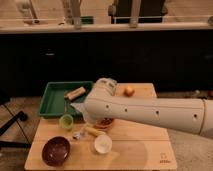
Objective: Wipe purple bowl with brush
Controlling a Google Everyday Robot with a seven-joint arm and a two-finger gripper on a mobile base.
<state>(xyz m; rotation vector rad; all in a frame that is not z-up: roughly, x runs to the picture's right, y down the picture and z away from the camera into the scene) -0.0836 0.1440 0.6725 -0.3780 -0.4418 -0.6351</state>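
The purple bowl (55, 150) sits at the front left of the wooden table (135, 150), upright and with nothing in it. My arm reaches in from the right across the table's middle. The gripper (80, 133) is held well above the table at the arm's end, just right of and behind the bowl and apart from its rim; most of it is hidden under the arm. I cannot pick out the brush; a small pale grey piece shows at the gripper's tip. A yellow stick (95, 131) lies beside it.
A white cup (103, 144) stands right of the purple bowl. A small green cup (66, 121) is behind it. A green tray (54, 102) at the back left holds a tan object (75, 93). An orange-red bowl (104, 124) peeks from under my arm. A small orange ball (129, 90) sits at the back.
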